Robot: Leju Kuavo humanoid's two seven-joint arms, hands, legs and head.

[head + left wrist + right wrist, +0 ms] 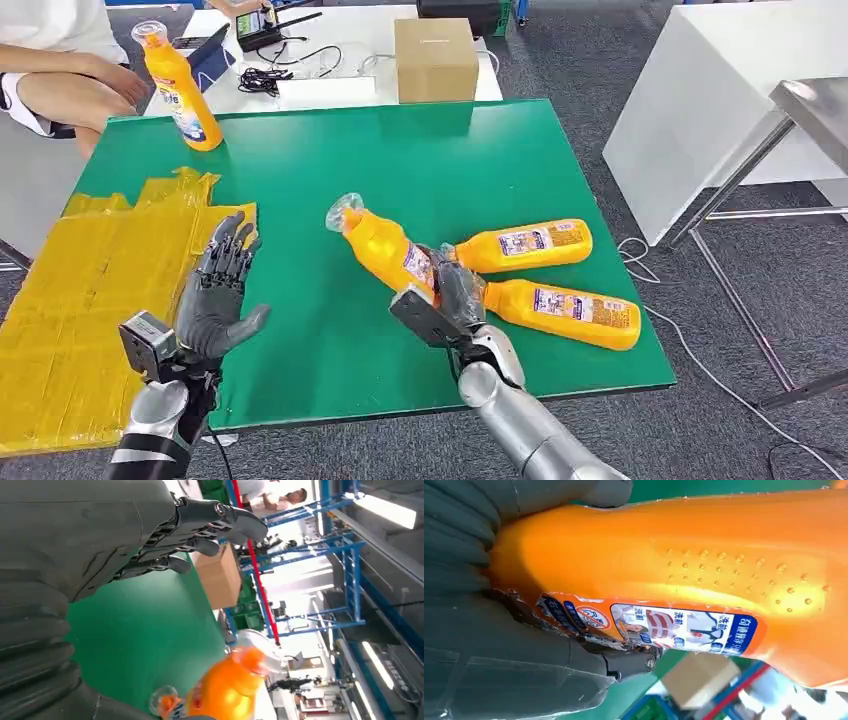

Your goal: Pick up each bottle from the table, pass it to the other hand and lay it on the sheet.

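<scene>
Gripping an orange plastic bottle with a clear cap (385, 243) above the green table's (300, 170) front half, the right hand (452, 290) tilts it leftward. The left hand (222, 285) hovers empty, fingers spread, beside the crumpled yellow sheet (70, 290) along the left edge.

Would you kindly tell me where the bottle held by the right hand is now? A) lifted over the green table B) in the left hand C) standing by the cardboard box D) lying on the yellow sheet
A: the right hand grips the bottle, tilted above the green table, while the left hand is open, holding nothing.
</scene>
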